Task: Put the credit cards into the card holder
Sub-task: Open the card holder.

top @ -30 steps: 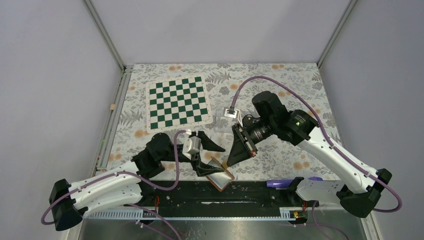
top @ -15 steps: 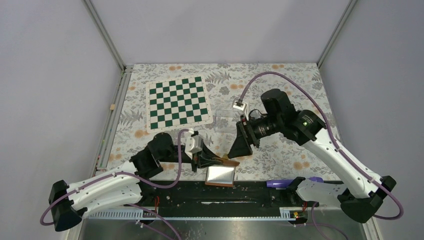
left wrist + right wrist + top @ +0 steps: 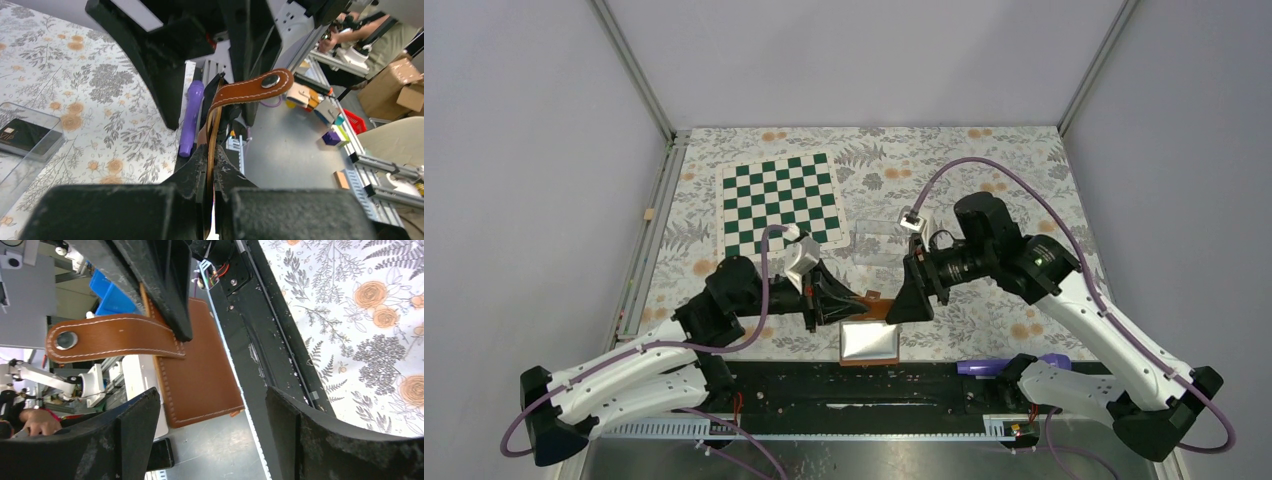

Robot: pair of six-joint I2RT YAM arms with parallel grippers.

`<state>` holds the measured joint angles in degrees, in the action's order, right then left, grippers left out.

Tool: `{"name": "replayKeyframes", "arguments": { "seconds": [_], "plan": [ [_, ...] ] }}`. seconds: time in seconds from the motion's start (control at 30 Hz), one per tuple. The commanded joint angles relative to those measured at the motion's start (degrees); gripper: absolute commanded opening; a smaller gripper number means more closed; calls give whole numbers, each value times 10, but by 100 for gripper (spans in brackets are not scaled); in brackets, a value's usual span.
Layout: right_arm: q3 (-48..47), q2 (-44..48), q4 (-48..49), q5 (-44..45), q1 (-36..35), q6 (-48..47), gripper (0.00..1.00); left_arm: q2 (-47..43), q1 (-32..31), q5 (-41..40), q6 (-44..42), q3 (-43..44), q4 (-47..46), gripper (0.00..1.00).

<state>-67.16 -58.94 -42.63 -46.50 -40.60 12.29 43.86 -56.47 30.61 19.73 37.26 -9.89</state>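
Card holder: the small brown leather fold-over wallet (image 3: 869, 343) is held up in the air above the near edge of the table between the two grippers. Its pale blue-grey inner panel faces up.
Strap: a brown stitched leather tab with a metal snap button (image 3: 256, 89) sticks out free from the wallet, toward the right arm.
Left gripper (image 3: 211, 161): pinched tight on the wallet's thin leather edge, with no gap beyond the leather.
Right gripper (image 3: 210, 407): fingers spread wide and gripping nothing. It is just beside the strap, and its own camera looks at the wallet's brown back.
Credit cards: one thin black rectangular card with a small gold mark (image 3: 21, 137) lies flat inside the box, apart from the wallet. I cannot make out any others.
Box: the clear plastic box (image 3: 874, 240) stands farther back on the table, beyond both grippers.
Table: a grey floral cloth (image 3: 984, 160) covers it.
Mat: a green-and-white chequered mat (image 3: 779, 203) lies at the back left.
Marker: a purple marker (image 3: 191, 116) lies along the near rail, right of the wallet.
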Motion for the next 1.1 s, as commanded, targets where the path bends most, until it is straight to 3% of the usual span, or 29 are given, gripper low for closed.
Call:
{"name": "replayKeyframes", "arguments": {
  "seconds": [0.0, 0.2, 0.3, 0.33, 0.37, 0.47, 0.5, 0.57, 0.67, 0.83, 1.07],
  "plan": [
    [12, -12, 76, -56, 2, 30, 80, -9, 1, 1, 49, 37, -58, 0],
    [23, -16, 146, -77, 3, 84, 49, 1, 2, -2, 41, 54, -26, 0],
    [24, -19, 146, -78, 2, 86, 21, 7, 2, -6, 48, 54, -26, 0],
    [25, -20, 142, -77, 3, 83, 9, 7, 2, -10, 51, 54, -25, 4],
    [25, -22, 135, -71, 3, 78, 0, 7, 2, -17, 53, 54, -22, 15],
    [29, -19, 110, -45, 3, 62, 0, 0, 4, -62, 50, 57, 15, 65],
    [32, -17, 106, -33, 3, 61, 0, -6, 5, -87, 49, 59, 38, 77],
    [38, -11, 103, -14, 5, 59, 0, -24, 7, -150, 48, 64, 92, 91],
    [46, -4, 103, 10, 15, 63, 0, -49, 9, -224, 45, 69, 196, 98],
    [45, -6, 104, 5, 32, 64, 0, -85, 14, -295, 73, 59, 304, 99],
    [49, -18, 123, -12, 41, 79, 0, -78, 20, -287, 147, 27, 369, 99]
  ]
}}
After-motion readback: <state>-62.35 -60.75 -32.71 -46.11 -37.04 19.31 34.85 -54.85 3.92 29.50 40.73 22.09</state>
